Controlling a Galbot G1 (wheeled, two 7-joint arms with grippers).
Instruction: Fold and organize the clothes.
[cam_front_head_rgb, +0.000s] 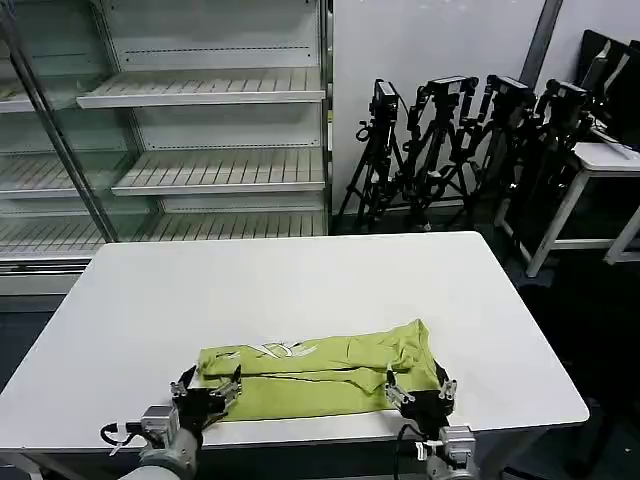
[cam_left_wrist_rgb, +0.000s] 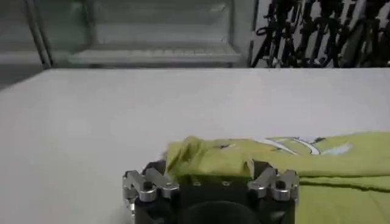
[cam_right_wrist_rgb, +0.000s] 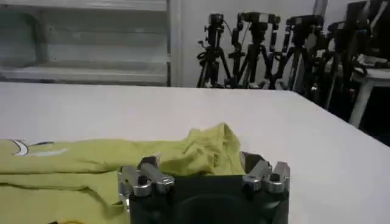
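Observation:
The clothes are one lime T-shirt, folded into a long band near the front edge of the white table. My left gripper is at the band's left end and my right gripper at its right end. Both stand open, fingers spread, with the near edge of the fabric lying between them. In the left wrist view the left gripper has a raised hump of the T-shirt between its fingers. In the right wrist view bunched T-shirt cloth fills the gap of the right gripper.
Bare white tabletop stretches beyond the shirt to the far edge. Behind the table stand glass-fronted shelves at the left, several black tripods in the middle, and a small white side table at the right.

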